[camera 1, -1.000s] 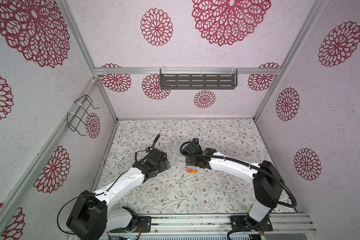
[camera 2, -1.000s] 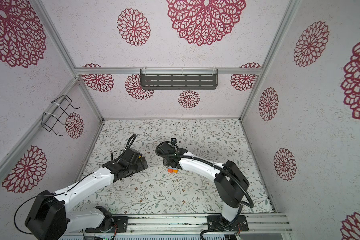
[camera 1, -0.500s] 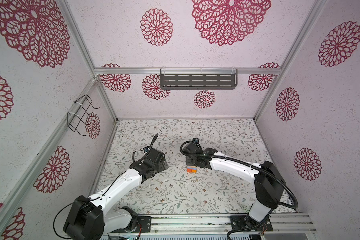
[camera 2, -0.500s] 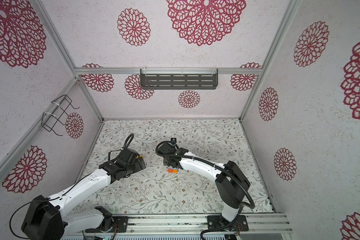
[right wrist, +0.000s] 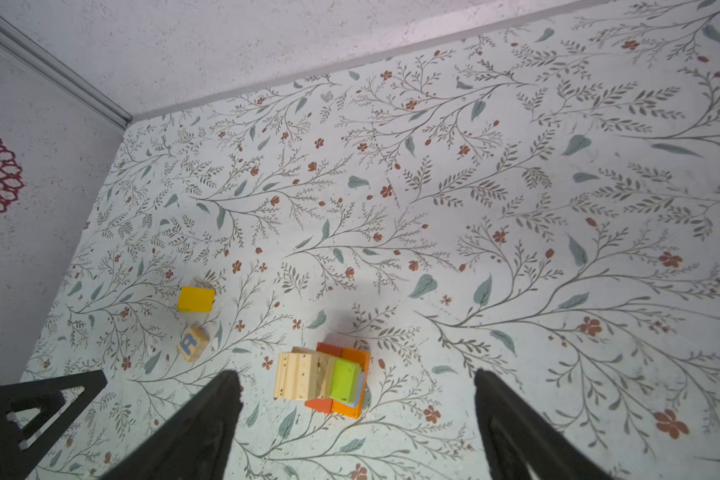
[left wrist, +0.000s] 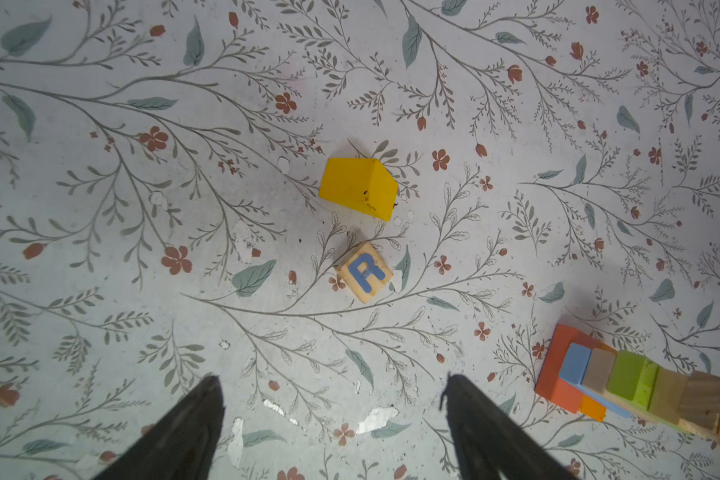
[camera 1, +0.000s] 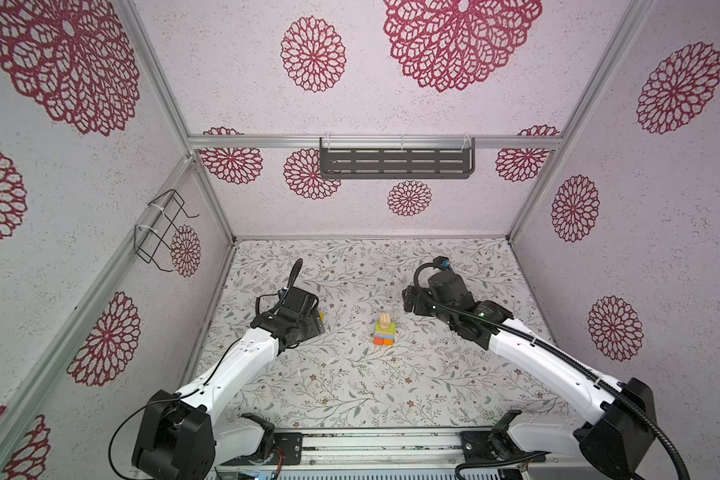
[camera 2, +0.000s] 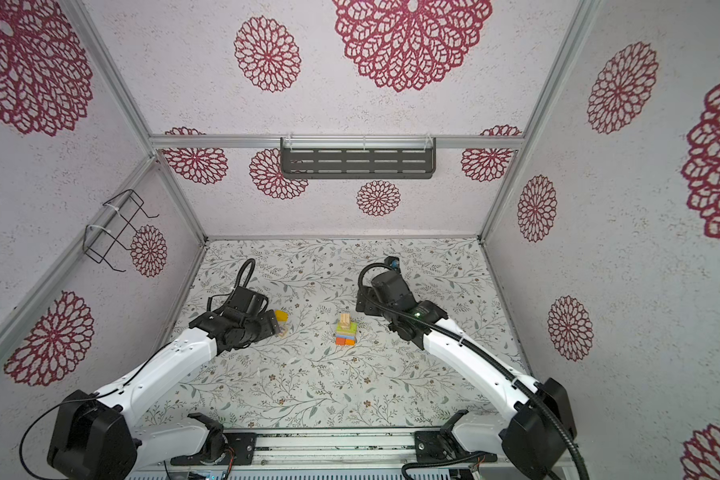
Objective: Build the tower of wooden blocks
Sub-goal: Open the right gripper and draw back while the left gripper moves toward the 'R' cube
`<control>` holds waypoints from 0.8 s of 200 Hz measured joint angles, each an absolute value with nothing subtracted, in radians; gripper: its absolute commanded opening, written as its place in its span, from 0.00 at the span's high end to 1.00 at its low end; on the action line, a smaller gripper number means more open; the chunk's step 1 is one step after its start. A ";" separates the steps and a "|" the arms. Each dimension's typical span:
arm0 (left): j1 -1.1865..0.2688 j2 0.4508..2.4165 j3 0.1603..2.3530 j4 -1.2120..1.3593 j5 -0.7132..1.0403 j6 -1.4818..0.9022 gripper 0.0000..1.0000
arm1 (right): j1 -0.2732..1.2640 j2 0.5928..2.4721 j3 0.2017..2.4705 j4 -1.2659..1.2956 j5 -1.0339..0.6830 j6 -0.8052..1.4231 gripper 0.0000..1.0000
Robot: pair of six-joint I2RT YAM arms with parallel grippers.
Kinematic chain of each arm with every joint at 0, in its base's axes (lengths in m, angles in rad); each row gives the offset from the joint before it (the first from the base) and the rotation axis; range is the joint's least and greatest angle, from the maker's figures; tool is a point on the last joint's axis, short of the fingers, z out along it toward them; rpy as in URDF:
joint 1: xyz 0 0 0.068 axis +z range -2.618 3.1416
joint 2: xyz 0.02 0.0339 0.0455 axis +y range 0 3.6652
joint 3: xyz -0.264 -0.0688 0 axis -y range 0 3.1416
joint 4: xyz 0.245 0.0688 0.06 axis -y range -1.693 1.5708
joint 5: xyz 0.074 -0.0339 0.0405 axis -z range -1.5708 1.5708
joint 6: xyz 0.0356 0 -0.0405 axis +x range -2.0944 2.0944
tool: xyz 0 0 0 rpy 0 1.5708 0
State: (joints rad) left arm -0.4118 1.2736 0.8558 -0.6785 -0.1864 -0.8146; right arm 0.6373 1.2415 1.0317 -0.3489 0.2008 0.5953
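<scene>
Both sets of jaws are standing open and empty. The left jaws are hovering over the yellow roof piece (left wrist: 358,187) and the R cube (left wrist: 364,272), both lying loose on the table (left wrist: 100,270); probably the next picks. The right jaws are hanging near the tower (camera 1: 383,330), which is standing mid-table, and giving it clearance.

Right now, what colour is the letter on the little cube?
Blue. The cube shows a blue R, clearest in the left wrist view.

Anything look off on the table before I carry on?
Only the floral table cover: its print has flaked off in white patches near the R cube. The tower stands intact; the yellow roof piece lies loose beside that cube.
</scene>
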 measured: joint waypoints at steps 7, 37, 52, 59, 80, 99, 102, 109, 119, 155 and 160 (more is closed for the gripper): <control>-0.411 1.287 0.857 -0.679 -0.181 -0.818 0.28 | 0.614 1.237 1.016 -0.337 0.182 0.585 0.01; -0.411 1.366 0.862 -0.679 -0.164 -0.830 0.40 | 0.532 1.236 0.954 -0.294 0.113 0.549 0.01; -0.412 1.401 0.862 -0.674 -0.165 -0.840 0.42 | 0.504 1.241 0.934 -0.276 0.078 0.538 0.01; -0.413 1.417 0.862 -0.670 -0.166 -0.842 0.42 | 0.493 1.245 0.928 -0.264 0.066 0.532 0.01; -0.414 1.450 0.862 -0.650 -0.168 -0.839 0.43 | 0.468 1.263 0.916 -0.237 0.036 0.515 0.01; -0.414 1.485 0.874 -0.631 -0.169 -0.826 0.43 | 0.452 1.279 0.907 -0.218 0.014 0.503 0.01; -0.414 1.491 0.876 -0.628 -0.169 -0.825 0.43 | 0.450 1.281 0.905 -0.215 0.011 0.499 0.01; -0.414 1.502 0.883 -0.622 -0.169 -0.819 0.43 | 0.445 1.285 0.902 -0.210 0.002 0.495 0.01; -0.414 1.518 0.892 -0.611 -0.170 -0.814 0.43 | 0.439 1.291 0.898 -0.202 -0.005 0.489 0.01; -0.414 1.576 0.927 -0.588 -0.170 -0.812 0.39 | 0.413 1.308 0.889 -0.182 -0.027 0.478 0.01; -0.414 1.587 0.932 -0.587 -0.171 -0.812 0.38 | 0.410 1.310 0.889 -0.178 -0.030 0.476 0.01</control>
